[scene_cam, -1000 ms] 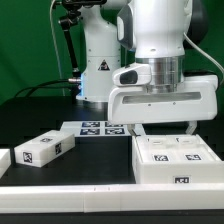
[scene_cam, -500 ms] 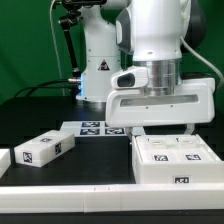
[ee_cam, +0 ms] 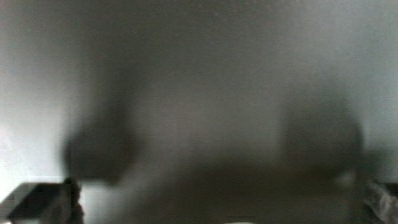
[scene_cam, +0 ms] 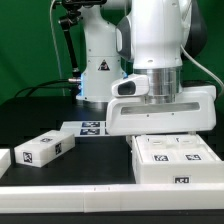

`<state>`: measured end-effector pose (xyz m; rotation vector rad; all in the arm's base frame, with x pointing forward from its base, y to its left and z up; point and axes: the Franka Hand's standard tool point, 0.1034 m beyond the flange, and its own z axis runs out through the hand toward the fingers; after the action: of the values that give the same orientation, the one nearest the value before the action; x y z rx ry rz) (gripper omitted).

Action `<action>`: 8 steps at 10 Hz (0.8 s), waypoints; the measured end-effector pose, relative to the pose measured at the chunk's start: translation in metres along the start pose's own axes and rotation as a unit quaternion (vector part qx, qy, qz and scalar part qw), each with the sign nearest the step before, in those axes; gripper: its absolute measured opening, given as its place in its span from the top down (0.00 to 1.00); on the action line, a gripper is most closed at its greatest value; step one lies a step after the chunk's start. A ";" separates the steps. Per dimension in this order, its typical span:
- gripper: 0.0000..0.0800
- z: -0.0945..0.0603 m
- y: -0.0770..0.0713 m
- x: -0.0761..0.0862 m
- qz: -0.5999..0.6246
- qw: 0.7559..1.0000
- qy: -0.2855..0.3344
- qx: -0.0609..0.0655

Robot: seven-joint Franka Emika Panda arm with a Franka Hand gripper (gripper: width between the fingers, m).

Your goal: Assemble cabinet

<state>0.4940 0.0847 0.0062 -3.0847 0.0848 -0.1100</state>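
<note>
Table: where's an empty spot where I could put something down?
One bare black patch of table lies between the small white piece and the cabinet box, in front of the marker board. Another lies behind that piece, toward the robot base. The exterior view's right is crowded: the gripper is down behind the box.

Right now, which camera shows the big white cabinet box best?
The exterior view: the cabinet box shows with its tagged top and front, its far edge in front of the arm. The wrist view gives only a blurred pale surface.
</note>
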 end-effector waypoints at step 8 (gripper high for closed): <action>0.00 0.002 0.001 0.009 -0.024 1.000 0.007 0.001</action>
<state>0.5027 0.0836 0.0049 -3.0849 0.0123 -0.1323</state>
